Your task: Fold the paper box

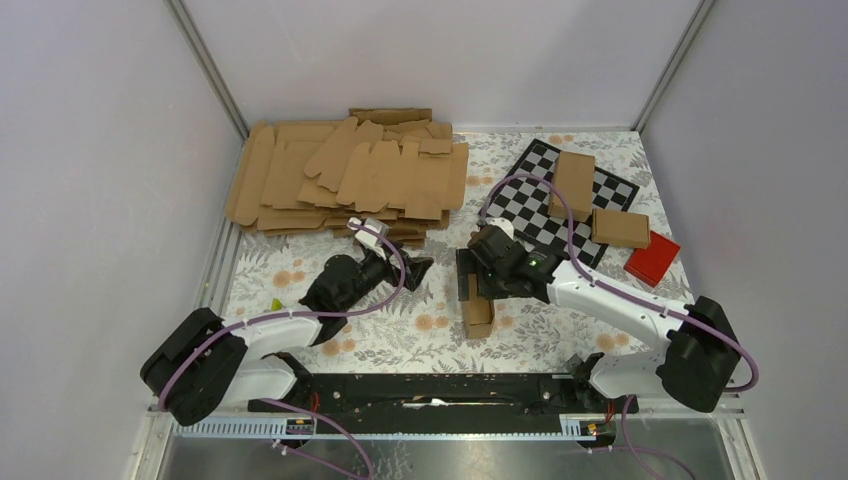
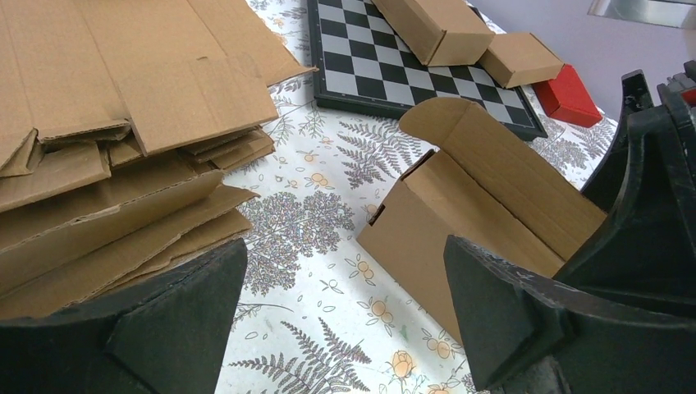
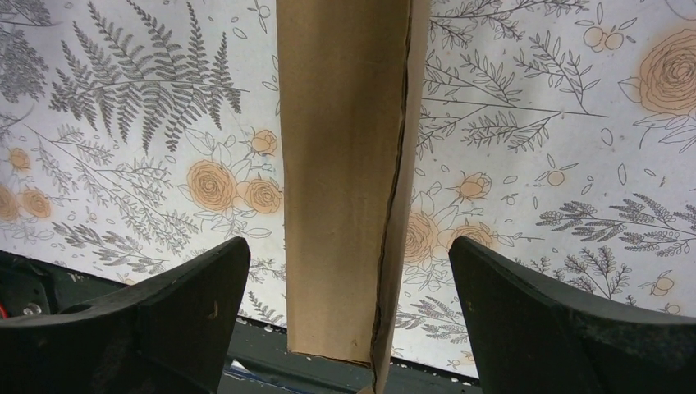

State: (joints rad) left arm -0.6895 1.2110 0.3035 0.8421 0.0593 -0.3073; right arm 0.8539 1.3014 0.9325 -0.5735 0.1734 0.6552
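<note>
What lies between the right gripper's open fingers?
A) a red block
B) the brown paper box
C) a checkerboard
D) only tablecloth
B: in the right wrist view the paper box runs between the spread fingers of the right gripper, touching neither.

Brown paper box (image 1: 478,318), floral table (image 1: 400,330), red block (image 1: 652,258).

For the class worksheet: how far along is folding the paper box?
Done: the paper box is raised into an oblong tube. In hand: the right gripper straddles it, fingers open, not touching. Remaining: its rounded end flap stands untucked; the left gripper is open.
</note>
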